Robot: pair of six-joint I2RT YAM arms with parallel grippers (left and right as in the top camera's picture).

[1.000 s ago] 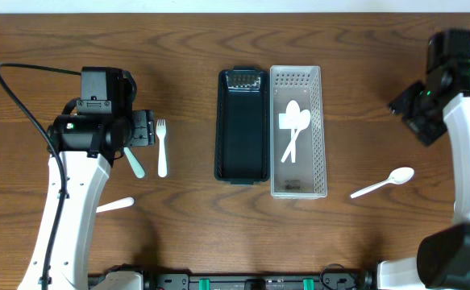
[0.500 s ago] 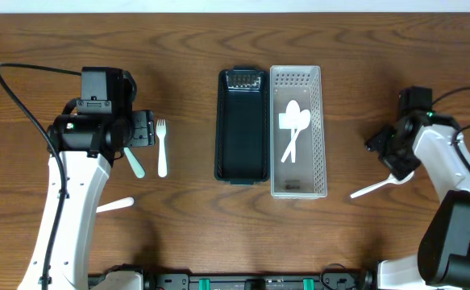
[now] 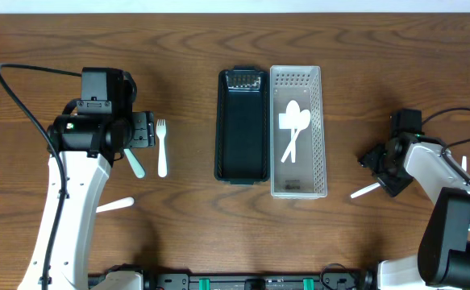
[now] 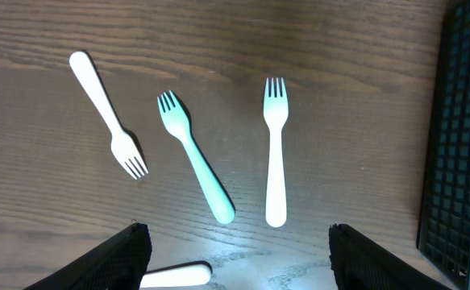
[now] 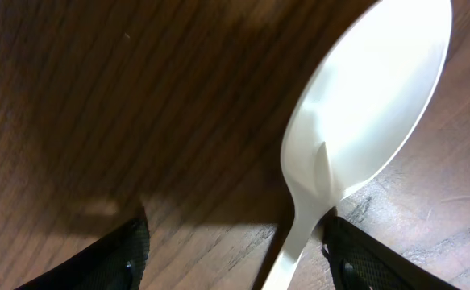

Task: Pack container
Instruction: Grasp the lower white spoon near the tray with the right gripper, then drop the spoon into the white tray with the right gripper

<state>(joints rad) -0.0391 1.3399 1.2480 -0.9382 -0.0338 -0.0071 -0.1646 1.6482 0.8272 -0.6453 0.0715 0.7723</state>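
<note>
The surface (image 3: 363, 64) is brown wood with a strong wavy grain. In its middle stands the container (image 3: 318, 121), a long white plastic box with small holes in its walls. Two spoons (image 3: 295, 129) of smooth white plastic lie crossed inside it. Touching its left side is a black tray (image 3: 242, 125) of the same long shape, with a grid pattern at its far end.

To the right of the container, a spoon (image 5: 363, 121) of glossy white plastic lies on the surface, its oval bowl facing up. The right arm is bent low over it and, in the overhead view, covers the bowl, so only the handle shows. The right pincer (image 5: 235, 262) has its black fingers (image 5: 97, 258) apart. The thin neck of the spoon lies between them, close against one finger. It is not clamped.

On the left lie a white fork (image 4: 276, 153), a teal fork (image 4: 196, 167) and a second white fork (image 4: 108, 113), all flat on the wood and apart from each other. A white handle (image 4: 174, 276) lies nearer. The left arm stands raised above them, its wrist looking down at a tilt. The left pincer (image 4: 239, 258) is wide apart and holds nothing.
</note>
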